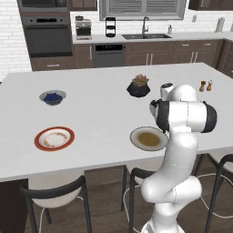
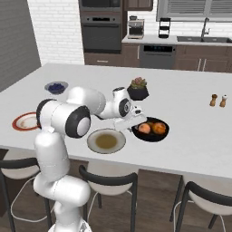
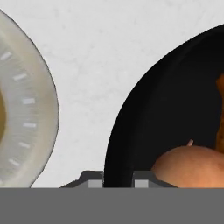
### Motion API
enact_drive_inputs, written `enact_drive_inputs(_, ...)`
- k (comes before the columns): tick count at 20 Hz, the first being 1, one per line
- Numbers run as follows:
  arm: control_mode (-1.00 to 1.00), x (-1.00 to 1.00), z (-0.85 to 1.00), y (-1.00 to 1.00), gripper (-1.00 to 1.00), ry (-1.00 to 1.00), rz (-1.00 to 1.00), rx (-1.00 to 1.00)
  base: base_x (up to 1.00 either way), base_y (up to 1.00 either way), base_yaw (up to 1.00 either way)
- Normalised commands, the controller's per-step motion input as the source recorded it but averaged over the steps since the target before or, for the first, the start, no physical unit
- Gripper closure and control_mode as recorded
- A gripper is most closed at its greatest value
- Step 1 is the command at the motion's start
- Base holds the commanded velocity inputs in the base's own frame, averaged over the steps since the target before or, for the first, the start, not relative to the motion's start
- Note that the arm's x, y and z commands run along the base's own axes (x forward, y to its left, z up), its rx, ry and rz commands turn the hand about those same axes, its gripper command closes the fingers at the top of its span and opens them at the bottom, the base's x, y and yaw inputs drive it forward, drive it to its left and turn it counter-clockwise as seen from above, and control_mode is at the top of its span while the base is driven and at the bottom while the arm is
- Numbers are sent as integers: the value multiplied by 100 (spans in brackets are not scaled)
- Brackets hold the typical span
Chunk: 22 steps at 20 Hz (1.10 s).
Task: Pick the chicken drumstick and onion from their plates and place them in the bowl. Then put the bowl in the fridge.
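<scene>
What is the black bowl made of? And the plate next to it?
The bowl looks like matte black ceramic or plastic: dark all over, hardly any shine, so it could be either. The plate beside it looks like glazed ceramic: a pale grey-olive rim with small tick marks and a brownish centre.

Onion (image 2: 144, 128) and drumstick (image 2: 159, 128) in bowl (image 2: 152, 137)
</scene>
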Motion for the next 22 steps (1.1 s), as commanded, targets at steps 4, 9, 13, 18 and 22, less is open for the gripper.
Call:
enact_drive_inputs(4,-100,-92,64,79,100,-6,33,0,0,0,0)
enact_drive_inputs(9,-100,-100,53,91,100,-6,32,0,0,0,0)
enact_drive_inputs(13,-100,-100,54,89,100,-5,32,0,0,0,0)
enact_drive_inputs(18,-100,-100,50,75,100,-7,28,0,0,0,0)
enact_drive_inputs(22,-100,-94,45,54,100,-6,25,0,0,0,0)
